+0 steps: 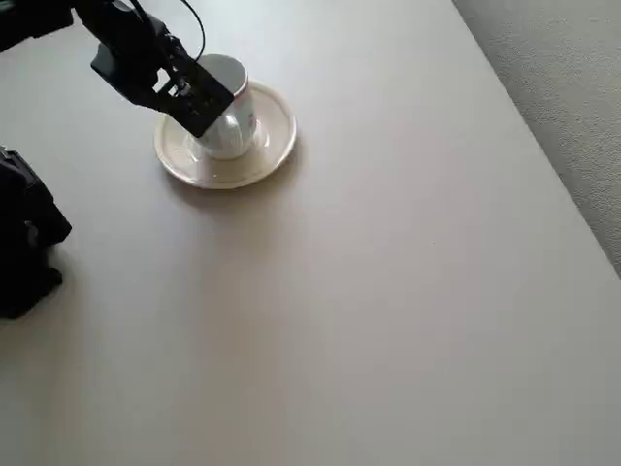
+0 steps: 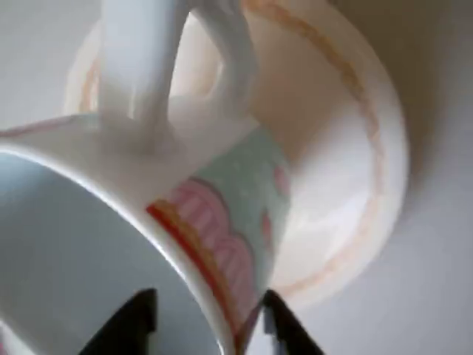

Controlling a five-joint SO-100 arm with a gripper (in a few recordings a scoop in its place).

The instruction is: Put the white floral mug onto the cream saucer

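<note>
Near desk's [image 1: 408, 291] far left corner, mug [image 1: 231, 121] is held over saucer [image 1: 277, 131], tilted; gripper [image 2: 207, 318] pinches rim wall. Mug should be levelled, centred in well, then released.

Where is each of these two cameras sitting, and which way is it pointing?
Overhead view: fixed above, looking down on the table; the black arm and pincer reach in from the upper left to the white floral mug on the cream saucer.
Wrist view: rides on the arm, looking down past two dark fingertips straddling the mug's rim.
Both show mug and saucer.
</note>
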